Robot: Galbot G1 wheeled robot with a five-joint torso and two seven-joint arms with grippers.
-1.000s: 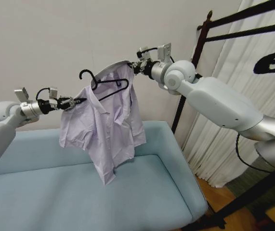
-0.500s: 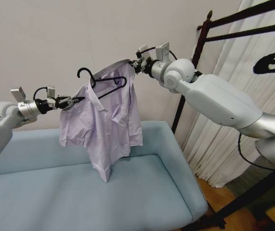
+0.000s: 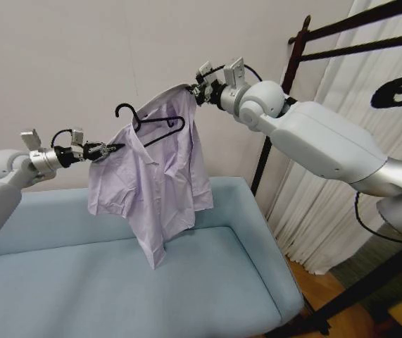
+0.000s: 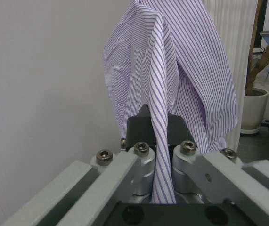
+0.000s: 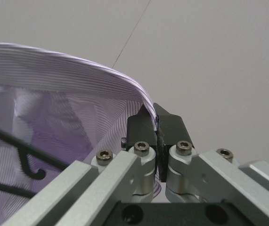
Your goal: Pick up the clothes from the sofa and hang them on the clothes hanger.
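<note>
Pale wall (image 3: 60, 56) rises behind a light blue sofa (image 3: 208, 282). Above the seat hangs a lilac striped shirt (image 3: 155, 183), stretched in the air between both arms and clear of the cushions. A black clothes hanger (image 3: 160, 120) lies against the shirt's upper part, its hook free of the cloth on the left. The left gripper (image 3: 109, 148) has its jaws closed on a fold of the shirt at the lower, left end. The right gripper (image 3: 195, 91), higher up and close to the wall, has its jaws pinched tight on the shirt's top edge. Right of the sofa stands a dark clothes rack (image 3: 296, 53) before a white curtain (image 3: 327, 176), with wooden floor (image 3: 320, 289) below.
</note>
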